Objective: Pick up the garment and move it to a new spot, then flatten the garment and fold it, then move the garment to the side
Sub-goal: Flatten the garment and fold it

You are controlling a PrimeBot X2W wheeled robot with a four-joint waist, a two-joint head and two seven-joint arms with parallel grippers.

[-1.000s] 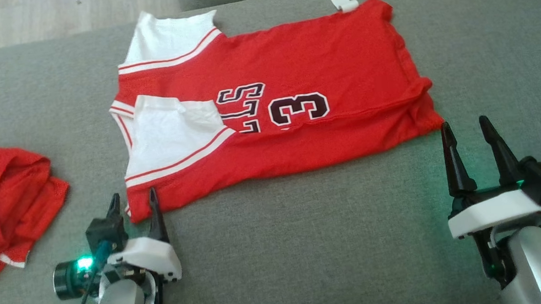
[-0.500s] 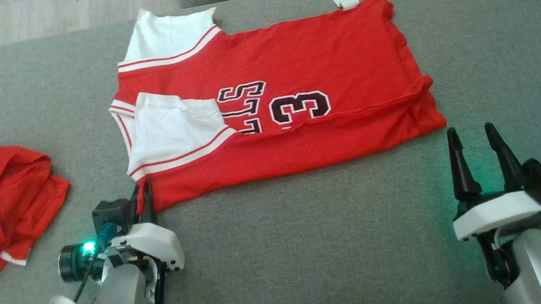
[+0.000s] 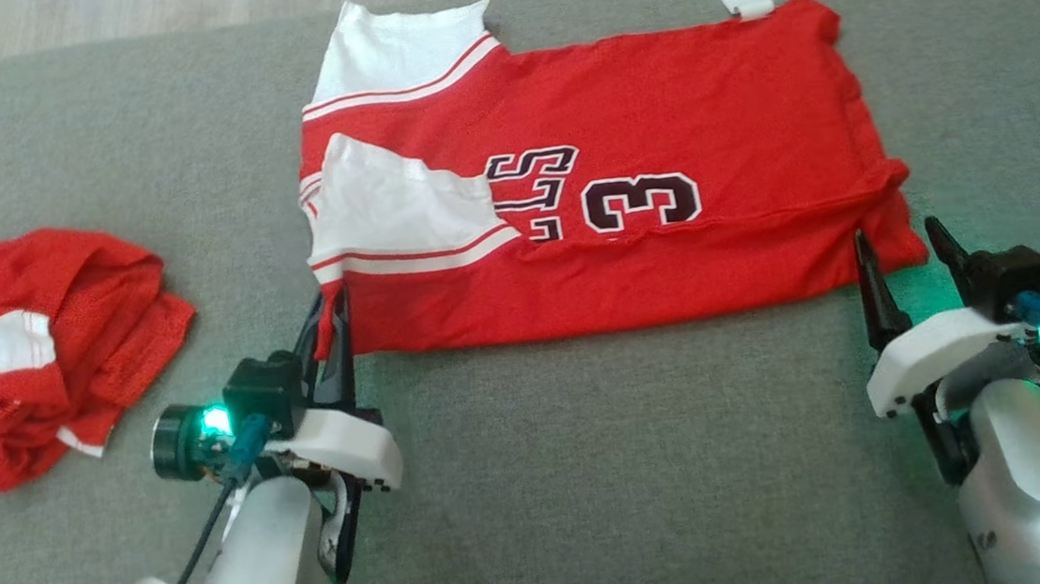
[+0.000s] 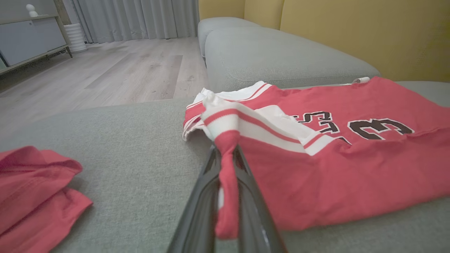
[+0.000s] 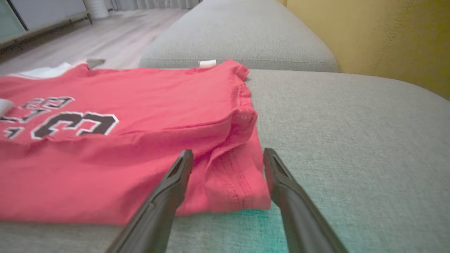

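On the grey cloth sofa seat (image 3: pixel 592 474), our red and white sports shirt with a dark number 3 (image 3: pixel 655 111) lies flat, just in front of both grippers. Its long side runs left to right. The white sleeves point to our left and the bottom hem points to our right. Our left gripper (image 3: pixel 326 311) is pinched tight on the shirt's near left corner. Our right gripper (image 3: pixel 897 238) is spread wide, with the near right corner between its two fingers, not yet held. We think it must close next, so both can lift the near edge. A crumpled red mesh cloth (image 3: pixel 44 343) lies well apart on the left.
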